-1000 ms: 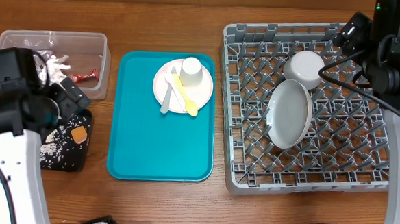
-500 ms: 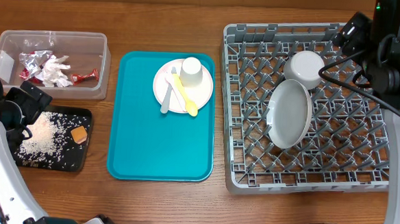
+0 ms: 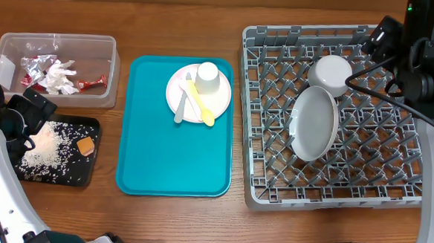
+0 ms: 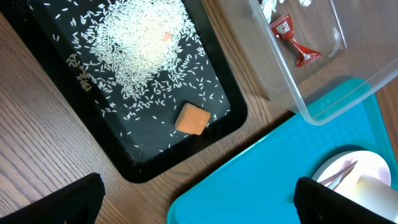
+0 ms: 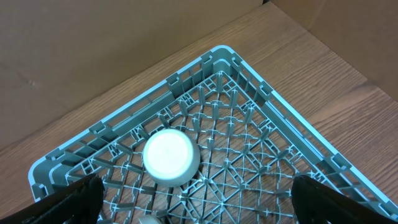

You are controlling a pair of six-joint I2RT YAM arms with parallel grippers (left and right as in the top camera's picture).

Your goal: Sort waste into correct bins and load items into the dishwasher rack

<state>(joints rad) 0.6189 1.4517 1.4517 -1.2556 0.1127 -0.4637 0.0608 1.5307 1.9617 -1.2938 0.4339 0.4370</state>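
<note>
The clear tub (image 3: 112,64) holds foil wrappers (image 3: 33,71) and a white napkin (image 3: 60,77). Below it, the black tray (image 3: 73,172) carries loose rice (image 3: 40,151) and an orange cube (image 3: 86,146). A pink plate (image 3: 220,99) lies on the teal tray (image 3: 170,156) with a white cup (image 3: 207,76) and a yellow spoon (image 3: 200,103) on it. In the dishwasher rack (image 3: 324,203) stand a white plate (image 3: 314,123) and an upturned bowl (image 3: 329,74). My left gripper (image 4: 199,208) hangs open and empty beside the black tray. My right gripper (image 5: 199,205) is open above the rack's back corner.
A pale utensil (image 3: 181,108) lies beside the yellow spoon on the plate. In the left wrist view a red wrapper (image 4: 295,46) shows through the tub wall, and the orange cube (image 4: 191,118) sits near the black tray's corner. The right arm's cables cross the rack's right side.
My left arm has drawn back to the left, off the black tray, uncovering the rice and the tub's contents. The right arm has not moved.
</note>
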